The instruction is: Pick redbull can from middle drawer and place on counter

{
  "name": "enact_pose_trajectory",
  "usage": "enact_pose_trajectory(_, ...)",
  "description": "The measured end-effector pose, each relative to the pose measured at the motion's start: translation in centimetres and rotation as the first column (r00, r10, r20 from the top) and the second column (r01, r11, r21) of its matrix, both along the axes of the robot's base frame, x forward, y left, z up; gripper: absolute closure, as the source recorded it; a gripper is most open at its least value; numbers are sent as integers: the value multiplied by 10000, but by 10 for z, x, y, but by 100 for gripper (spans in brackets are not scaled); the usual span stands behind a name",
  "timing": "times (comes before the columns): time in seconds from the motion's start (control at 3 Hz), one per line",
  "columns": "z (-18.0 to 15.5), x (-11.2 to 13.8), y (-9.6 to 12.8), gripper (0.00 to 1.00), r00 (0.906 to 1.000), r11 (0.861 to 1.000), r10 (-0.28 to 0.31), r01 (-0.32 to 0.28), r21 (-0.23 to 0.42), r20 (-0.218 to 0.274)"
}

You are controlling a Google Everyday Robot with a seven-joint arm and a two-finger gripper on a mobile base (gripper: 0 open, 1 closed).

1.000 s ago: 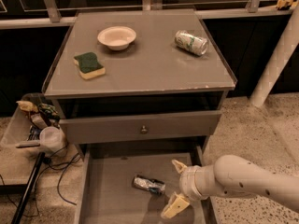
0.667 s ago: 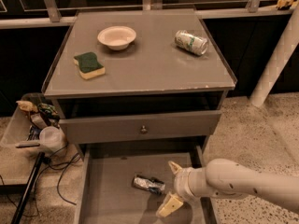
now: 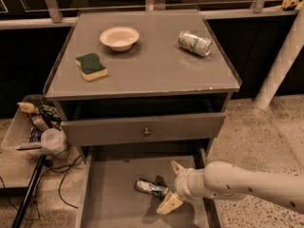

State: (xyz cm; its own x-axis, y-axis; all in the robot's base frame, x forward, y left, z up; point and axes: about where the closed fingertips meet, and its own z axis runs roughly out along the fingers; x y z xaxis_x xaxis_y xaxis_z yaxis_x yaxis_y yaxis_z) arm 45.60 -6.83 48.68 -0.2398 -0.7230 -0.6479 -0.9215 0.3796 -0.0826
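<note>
Low inside the pulled-out middle drawer (image 3: pixel 109 196), toward its right wall, we see the robot's gripper (image 3: pixel 167 187) with both pale fingers (image 3: pixel 169 204) spread wide and nothing clasped between them. The redbull can (image 3: pixel 151 188) lies on its side near the middle of the drawer floor, its right end just beside the fingertips; we cannot tell whether either one touches it. We read the wide spread as preparation, with the jaws set to straddle the can's slim body before closing. Above the drawer, the counter (image 3: pixel 152 77) is the drop-off. It carries a bowl (image 3: pixel 119 37), a sponge (image 3: pixel 91 66) and a paler green-marked can (image 3: pixel 194 43), and its front strip directly over the drawer looks to us the likeliest landing place.
</note>
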Motion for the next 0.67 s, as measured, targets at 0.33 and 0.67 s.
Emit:
enact_pose_trajectory(0.33,-12,15,6,0,9999,9998,128,-127,-171,92)
enact_pose_trajectory(0.67,-30,25,12,0,9996,9995,276,-275,-162,18)
